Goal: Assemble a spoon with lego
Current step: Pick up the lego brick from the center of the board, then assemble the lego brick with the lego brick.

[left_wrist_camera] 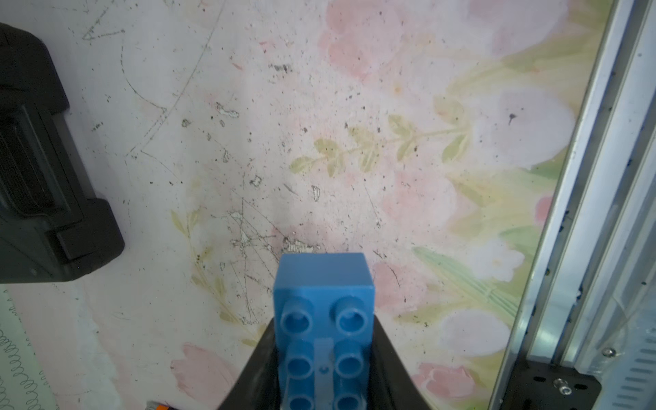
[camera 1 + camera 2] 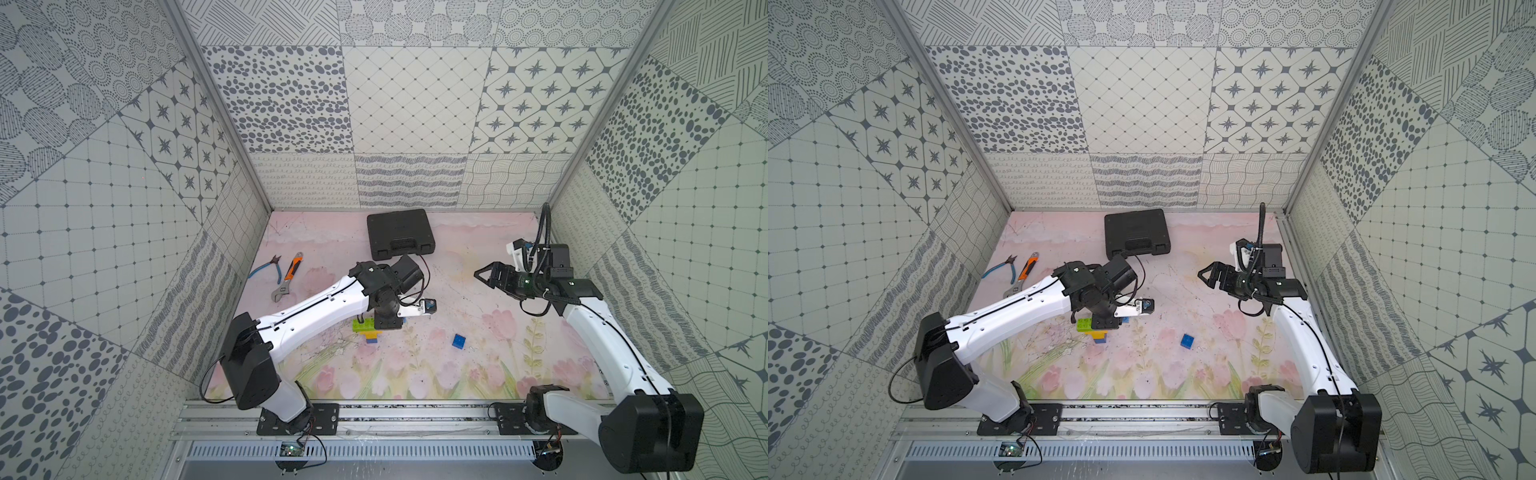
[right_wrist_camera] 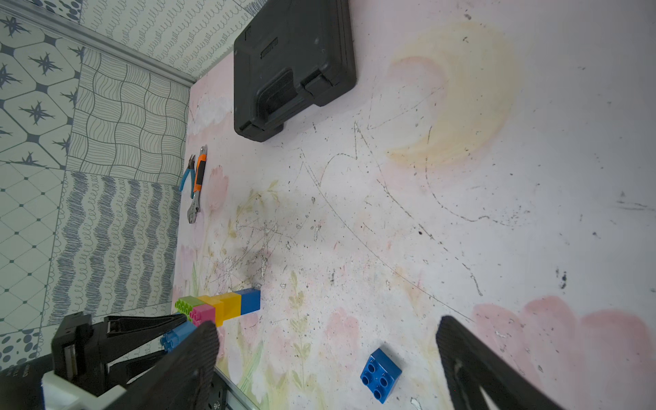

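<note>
The mat (image 2: 453,266) under me is a flat pink sheet printed with pale tulips, scuffed and scratched grey around its middle. At its far edge lies a black case (image 2: 399,232) of moulded plastic, rectangular, with its handle and latches turned toward the front.

Near the left wall an orange-handled wrench (image 2: 288,275) with a bare metal head lies beside blue-handled pliers (image 2: 268,266), both well apart from the work.

My right gripper (image 2: 482,276) hangs over the right side of the mat, its ribbed black fingers (image 3: 191,358) spread wide and empty. My left gripper (image 1: 323,321) points down, clamped on the long sides of an oblong light blue brick (image 1: 323,284) of smooth plastic with round hollow studs.

A little to the left of it the spoon (image 3: 220,305) stands upright just left of the mat's middle, with lime green and pink bricks on a yellow and blue stem. My own wrist and fingers hide the place between them, so I cannot tell whether brick and spoon touch.

A square dark blue brick (image 2: 459,341) with four studs lies loose on the mat to the spoon's right.
</note>
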Controlling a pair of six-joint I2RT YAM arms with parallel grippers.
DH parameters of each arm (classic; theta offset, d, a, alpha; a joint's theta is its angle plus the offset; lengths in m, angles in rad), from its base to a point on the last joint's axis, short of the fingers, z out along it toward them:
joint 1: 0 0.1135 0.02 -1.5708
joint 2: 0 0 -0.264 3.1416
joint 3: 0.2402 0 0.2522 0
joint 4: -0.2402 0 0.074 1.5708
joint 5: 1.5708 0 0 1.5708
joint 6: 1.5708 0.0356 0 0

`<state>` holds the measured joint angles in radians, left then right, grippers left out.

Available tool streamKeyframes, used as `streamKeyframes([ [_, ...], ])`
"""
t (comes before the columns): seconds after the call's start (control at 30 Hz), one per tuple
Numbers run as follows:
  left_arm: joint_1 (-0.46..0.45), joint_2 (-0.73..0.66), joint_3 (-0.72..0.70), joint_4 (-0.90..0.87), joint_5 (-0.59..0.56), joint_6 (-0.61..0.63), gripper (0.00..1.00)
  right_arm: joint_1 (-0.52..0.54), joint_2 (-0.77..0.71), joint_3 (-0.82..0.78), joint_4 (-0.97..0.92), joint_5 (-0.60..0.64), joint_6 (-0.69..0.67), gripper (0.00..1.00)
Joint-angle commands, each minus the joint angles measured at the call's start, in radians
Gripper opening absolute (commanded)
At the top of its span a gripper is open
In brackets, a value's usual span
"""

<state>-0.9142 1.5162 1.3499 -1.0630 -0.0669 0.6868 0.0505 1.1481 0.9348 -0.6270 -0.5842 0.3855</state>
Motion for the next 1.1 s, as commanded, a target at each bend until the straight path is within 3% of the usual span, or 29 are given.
streamKeyframes([
  [0.0,0.02,-0.074,-0.04,-0.11,-0.094,-0.032,0.15,0.011,0.001,0.004,0.036,-0.01,-0.007,0.98],
  [0.17,0.043,-0.096,-0.055,-0.119,-0.102,-0.031,0.14,0.02,-0.006,0.01,0.027,-0.005,-0.02,0.98],
  [0.43,0.092,-0.188,-0.194,-0.03,-0.101,-0.003,0.12,0.03,-0.011,0.005,0.031,-0.002,-0.025,0.98],
  [1.07,0.109,-0.115,-0.155,0.017,-0.064,0.006,0.12,0.043,-0.015,-0.003,0.02,0.015,-0.044,0.98],
])
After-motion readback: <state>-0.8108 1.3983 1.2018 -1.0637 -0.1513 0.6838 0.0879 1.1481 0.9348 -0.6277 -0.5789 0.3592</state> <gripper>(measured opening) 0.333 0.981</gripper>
